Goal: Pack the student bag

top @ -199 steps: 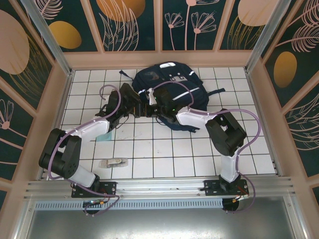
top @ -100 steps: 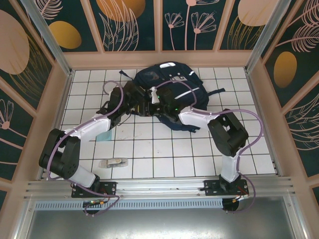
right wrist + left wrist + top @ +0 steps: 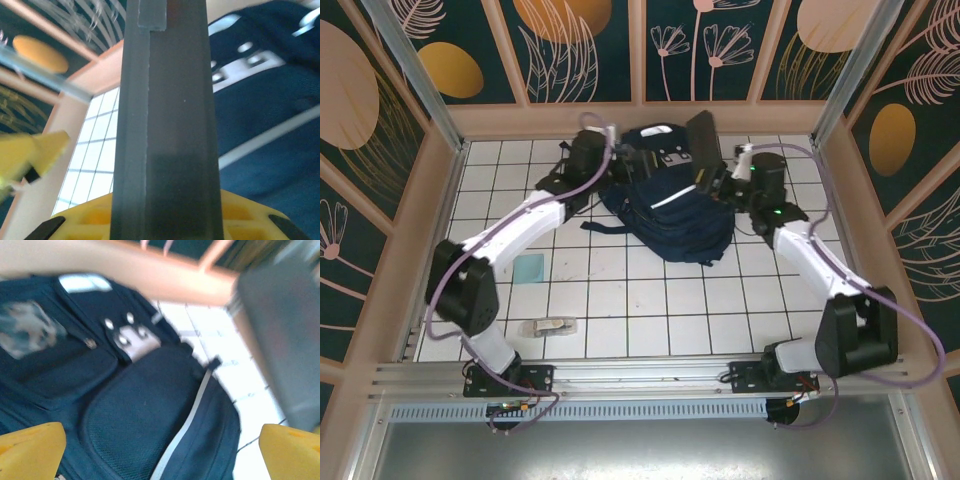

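The right fingers [image 3: 90,217], now clamped on a dark slab [image 3: 703,145], have been swung over the student bag [image 3: 670,215] at the worktop's [image 3: 650,300] upper centre. The left fingers [image 3: 30,450] have been spread wide and are empty. Insertion of the slab is judged to be next.

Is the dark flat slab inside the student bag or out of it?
Out: the right gripper holds the dark flat slab up over the student bag, wholly uncovered.
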Action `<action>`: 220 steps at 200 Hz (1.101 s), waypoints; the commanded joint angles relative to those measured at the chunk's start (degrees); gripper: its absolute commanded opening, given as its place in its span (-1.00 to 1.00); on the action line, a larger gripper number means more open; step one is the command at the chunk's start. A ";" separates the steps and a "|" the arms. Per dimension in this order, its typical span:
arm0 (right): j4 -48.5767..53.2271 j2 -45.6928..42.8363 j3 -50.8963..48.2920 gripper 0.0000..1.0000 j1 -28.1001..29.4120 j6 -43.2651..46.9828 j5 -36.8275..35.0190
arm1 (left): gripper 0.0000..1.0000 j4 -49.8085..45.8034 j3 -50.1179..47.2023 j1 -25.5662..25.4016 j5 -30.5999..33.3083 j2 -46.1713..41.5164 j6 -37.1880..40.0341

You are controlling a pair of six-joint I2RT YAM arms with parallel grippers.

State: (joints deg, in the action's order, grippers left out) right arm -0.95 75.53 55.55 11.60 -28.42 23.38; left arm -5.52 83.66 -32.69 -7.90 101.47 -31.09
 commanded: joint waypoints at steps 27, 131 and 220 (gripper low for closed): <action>8.58 -10.87 -7.20 -0.77 -11.12 3.13 -0.01 | 0.98 -23.20 18.47 -10.82 13.85 14.92 23.79; 9.12 -20.10 -15.80 -0.78 -18.45 0.83 4.84 | 0.35 -27.94 29.09 -13.90 30.87 31.40 31.94; 8.21 -21.27 -16.50 -0.80 -19.09 -0.10 4.62 | -1.00 -24.54 29.88 -7.06 9.21 20.58 22.19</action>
State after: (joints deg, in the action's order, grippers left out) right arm 10.57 54.78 39.77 -7.18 -27.51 26.70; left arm -31.68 112.92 -45.06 10.87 130.17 -2.11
